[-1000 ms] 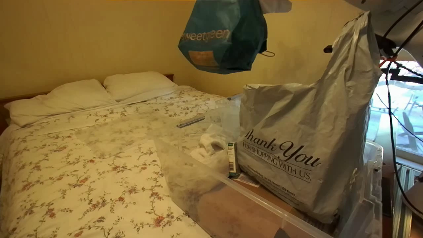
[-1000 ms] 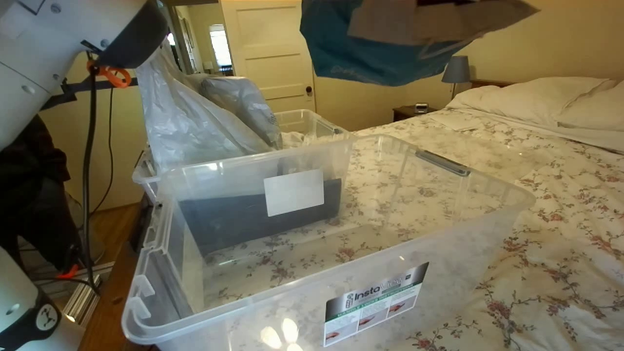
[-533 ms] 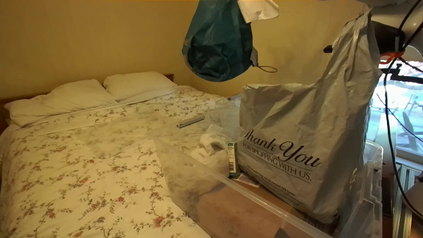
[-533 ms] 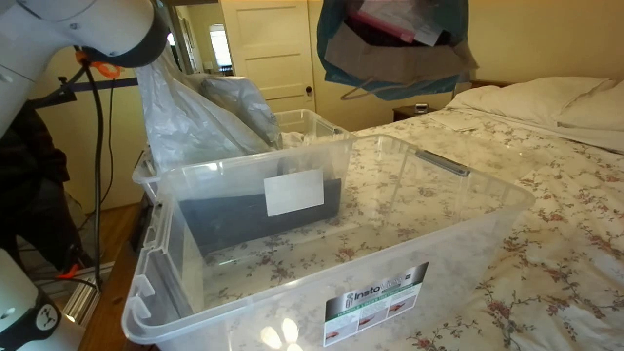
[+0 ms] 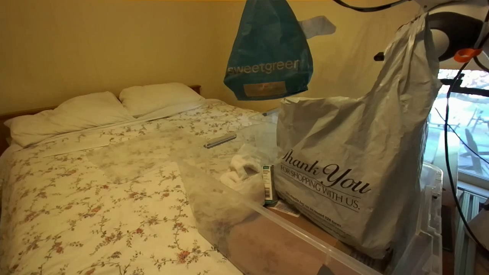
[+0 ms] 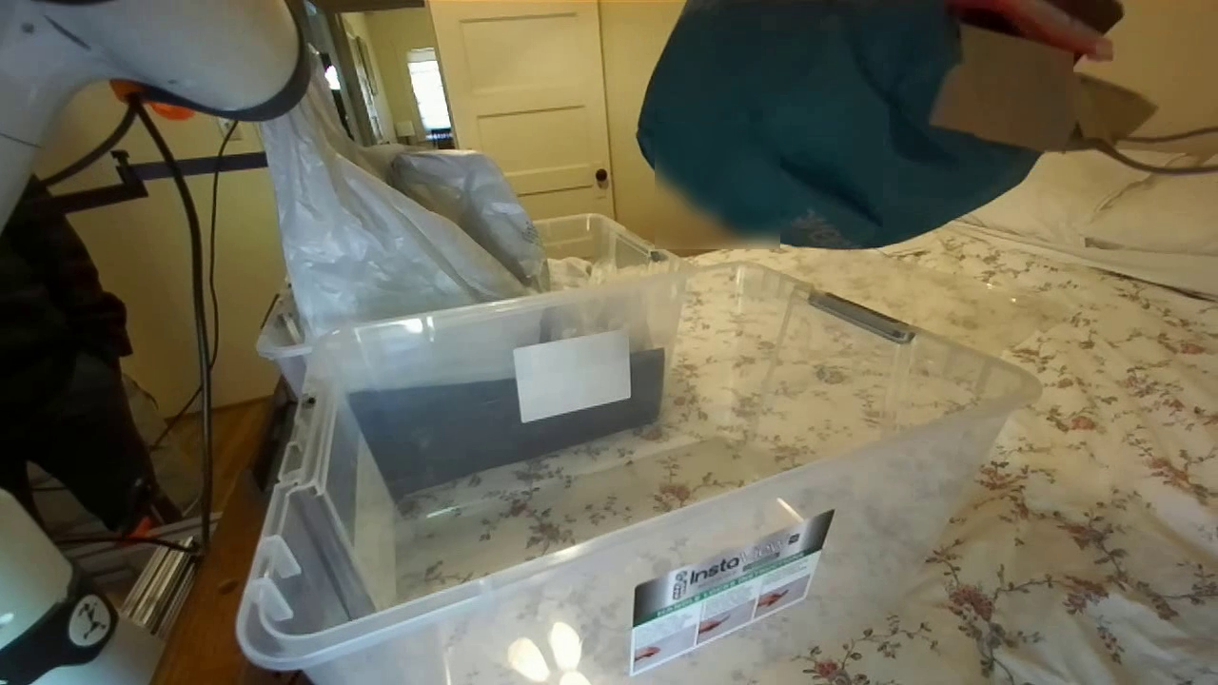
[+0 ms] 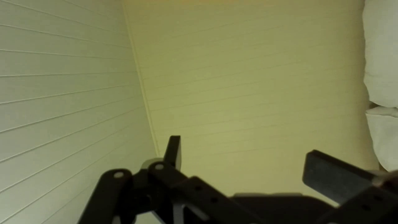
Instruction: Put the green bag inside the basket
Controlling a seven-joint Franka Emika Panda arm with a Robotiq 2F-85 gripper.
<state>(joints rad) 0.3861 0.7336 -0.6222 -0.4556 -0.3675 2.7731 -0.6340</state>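
The green bag [image 5: 268, 47] is deep teal with pale lettering, the bedspread [image 5: 126, 214] cream with reddish flowers.

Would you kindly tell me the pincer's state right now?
Pincer: open, nothing visible between its jaws; how the green bag hangs cannot be told.

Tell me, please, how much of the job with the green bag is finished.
Done: lifting, it seems; the green bag hangs in the air in both exterior views.
In hand: the transfer, apparently; the gripper stands open, and what supports the bag is unclear.
Left: lowering it into the clear InstaView bin, likely the basket meant; the bag is higher, outside it.
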